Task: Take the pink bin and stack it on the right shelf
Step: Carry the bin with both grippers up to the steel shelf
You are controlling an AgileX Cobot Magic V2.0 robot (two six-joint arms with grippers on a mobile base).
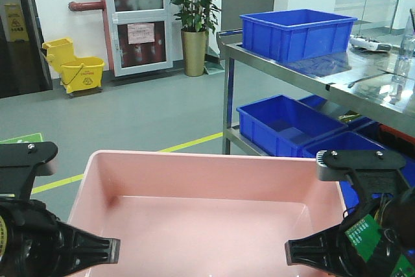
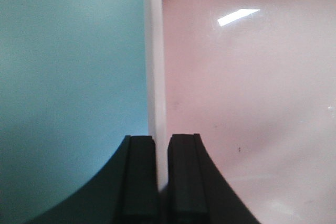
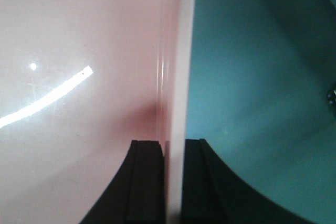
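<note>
The pink bin (image 1: 207,205) is held up in front of me, filling the lower middle of the front view, empty inside. My left gripper (image 2: 161,142) is shut on its left wall (image 2: 154,66), one finger inside and one outside. My right gripper (image 3: 172,148) is shut on its right wall (image 3: 176,77) in the same way. The right shelf (image 1: 305,72), a steel two-tier rack, stands ahead at the right, beyond the bin's far right corner. Below the bin in both wrist views is green floor.
A blue crate (image 1: 295,30) sits on the shelf's top at its left end; more blue crates (image 1: 285,124) fill the lower tier. A remote-like device (image 1: 371,44) and tools lie on the top. A yellow mop bucket (image 1: 72,64) and a potted plant (image 1: 194,27) stand by the far wall.
</note>
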